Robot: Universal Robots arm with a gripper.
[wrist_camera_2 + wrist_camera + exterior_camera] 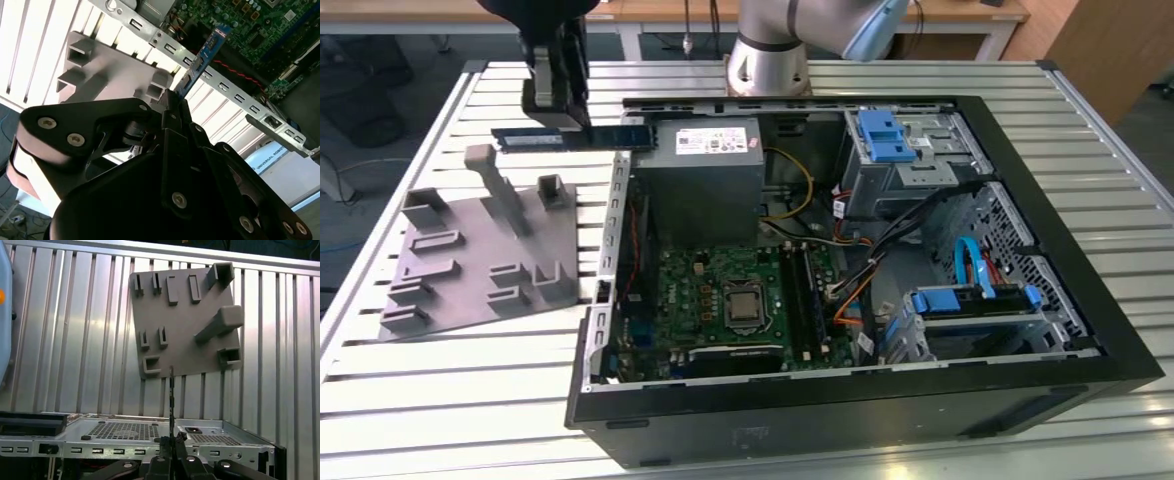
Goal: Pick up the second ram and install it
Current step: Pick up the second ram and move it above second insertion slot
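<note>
on the exterior view's left a grey holder (480, 255) with upright posts and pockets lies on the slatted table (440, 400). just beyond its far edge the gripper (560, 127) hangs over the table, fingers clamped shut on the ram (616, 136). it holds the ram level in the air (white label toward the exterior view's left, dark end toward the right), beside the far left corner of the open case (854, 400) and clear of the board (720, 290). in the second wrist view the ram (209, 52) juts out from the gripper (176, 100), its blue-green tip over the case's slotted rail (225, 90), with the board (245, 20) past that and the holder (115, 65) off to the side. in the first wrist view the ram (171, 390) shows edge-on as a thin dark line rising from the gripper (172, 442), between the holder (185, 325) and the case's perforated wall (125, 432). further right in the exterior view, the case holds a grey power supply (700, 165) at the back with the board in front of it. on the far right sit two blue drive caddies (881, 135), one behind the other. the arm's base (767, 55) stands behind the case.
</note>
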